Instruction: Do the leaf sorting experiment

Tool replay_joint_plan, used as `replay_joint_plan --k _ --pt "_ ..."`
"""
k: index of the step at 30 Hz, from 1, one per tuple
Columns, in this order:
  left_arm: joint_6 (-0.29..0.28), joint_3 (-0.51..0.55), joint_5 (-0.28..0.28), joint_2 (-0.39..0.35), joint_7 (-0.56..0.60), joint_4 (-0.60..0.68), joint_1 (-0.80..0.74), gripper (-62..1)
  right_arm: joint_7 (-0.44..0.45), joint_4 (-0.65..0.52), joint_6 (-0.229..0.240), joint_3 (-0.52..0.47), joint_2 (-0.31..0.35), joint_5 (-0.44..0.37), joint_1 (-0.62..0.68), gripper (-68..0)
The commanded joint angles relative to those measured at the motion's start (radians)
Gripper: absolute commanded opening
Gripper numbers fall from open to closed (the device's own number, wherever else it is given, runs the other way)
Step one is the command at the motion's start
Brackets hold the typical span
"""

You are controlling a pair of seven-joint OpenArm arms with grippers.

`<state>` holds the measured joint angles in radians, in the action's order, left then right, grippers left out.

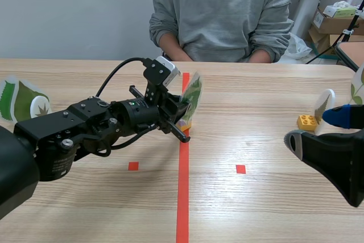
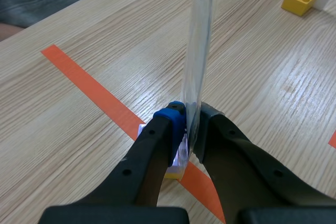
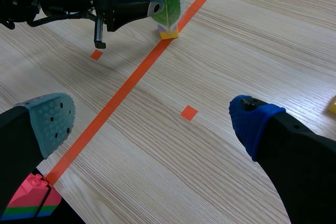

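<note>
1. Laminated green leaf card [image 1: 192, 96] stands upright on a small yellow block [image 1: 185, 123], right on the orange tape line [image 1: 182, 197].
2. We see the left gripper [image 2: 191, 124] pinching the card's lower edge (blue pad one side, black finger the other).
3. Right gripper [image 3: 152, 119]: well right of the line, fingers spread wide.
4. Second leaf card [image 1: 325, 105] w/ its own yellow brick [image 1: 307, 122], also right of the line; more cards [image 1: 23, 102] far left of it.
</note>
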<state>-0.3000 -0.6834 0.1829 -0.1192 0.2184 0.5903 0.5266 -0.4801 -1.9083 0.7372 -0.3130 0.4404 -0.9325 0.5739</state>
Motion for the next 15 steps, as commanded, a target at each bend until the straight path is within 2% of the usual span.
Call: replay_joint_plan --k 1,7,15 --pt "-0.002 -0.001 0.007 0.008 0.022 0.016 0.016 -56.9 0.011 -0.002 0.008 -0.005 0.005 -0.014 -0.012 -6.9" --pt "-0.014 0.001 0.007 -0.005 0.021 0.037 0.013 -56.9 0.011 -0.002 0.008 -0.005 0.005 -0.014 -0.012 -6.9" --pt "-0.063 0.114 0.019 -0.067 -0.036 0.222 -0.095 -56.9 0.011 -0.002 0.008 -0.005 0.005 -0.010 -0.012 -6.9"
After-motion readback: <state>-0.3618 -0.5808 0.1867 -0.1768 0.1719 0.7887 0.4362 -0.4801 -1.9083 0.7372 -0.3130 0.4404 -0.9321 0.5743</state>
